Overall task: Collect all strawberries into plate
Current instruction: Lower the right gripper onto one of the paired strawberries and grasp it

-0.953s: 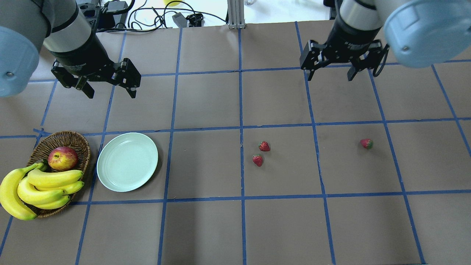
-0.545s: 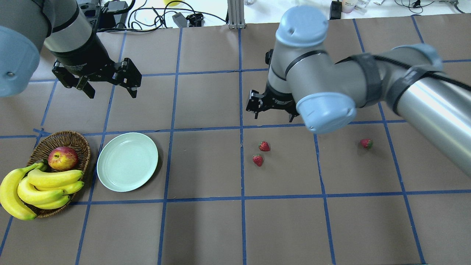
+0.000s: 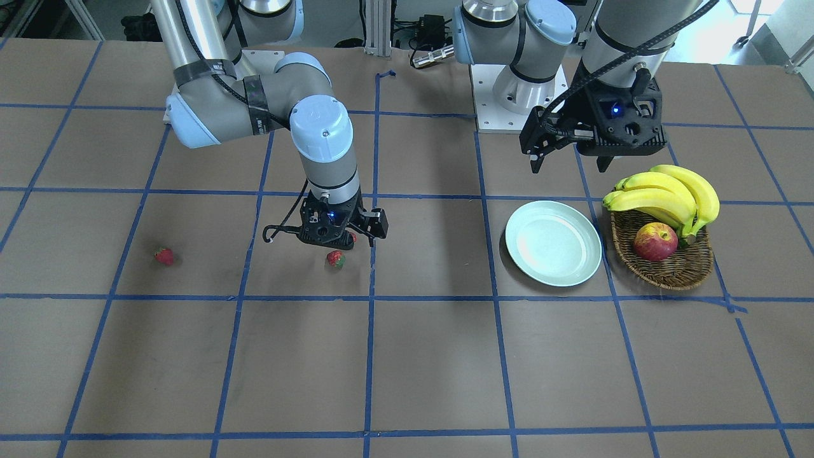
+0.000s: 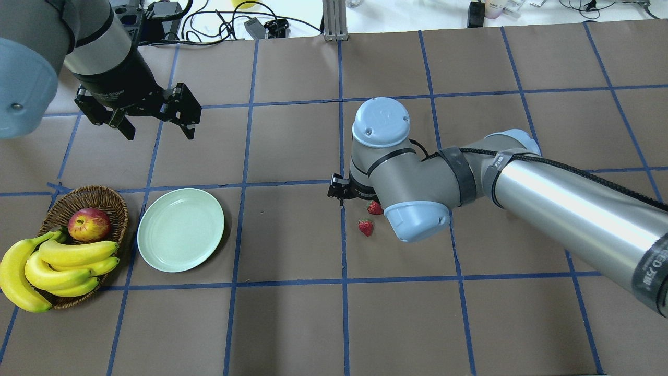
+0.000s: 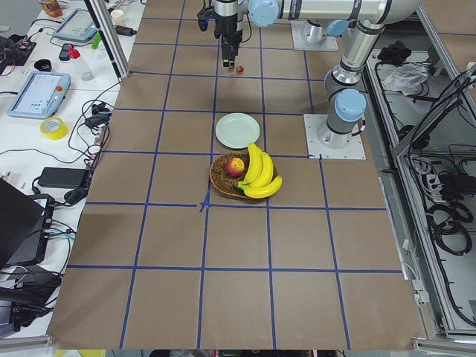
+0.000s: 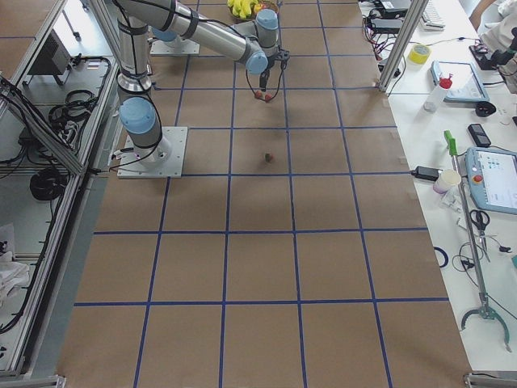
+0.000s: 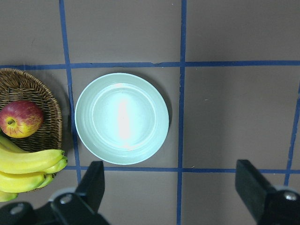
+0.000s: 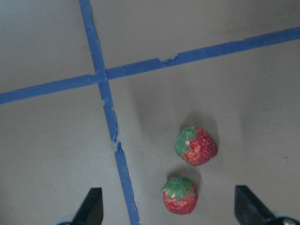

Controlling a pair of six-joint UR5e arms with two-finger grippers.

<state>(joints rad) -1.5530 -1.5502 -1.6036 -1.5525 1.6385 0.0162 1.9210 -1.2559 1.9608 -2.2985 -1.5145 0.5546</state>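
Note:
Two strawberries lie side by side near the table's middle; the right wrist view shows them as one and the other. A third strawberry lies apart on the robot's right, hidden by the arm in the overhead view. My right gripper is open and hangs low right over the pair, touching neither. The mint-green plate is empty. My left gripper is open and empty, high behind the plate.
A wicker basket left of the plate holds an apple and a bunch of bananas. My right arm stretches low across the table's right half. Blue tape lines grid the brown table.
My right arm has swung from the far right to the middle and come down over the two strawberries. It now covers the third one from overhead. The left arm has not moved.

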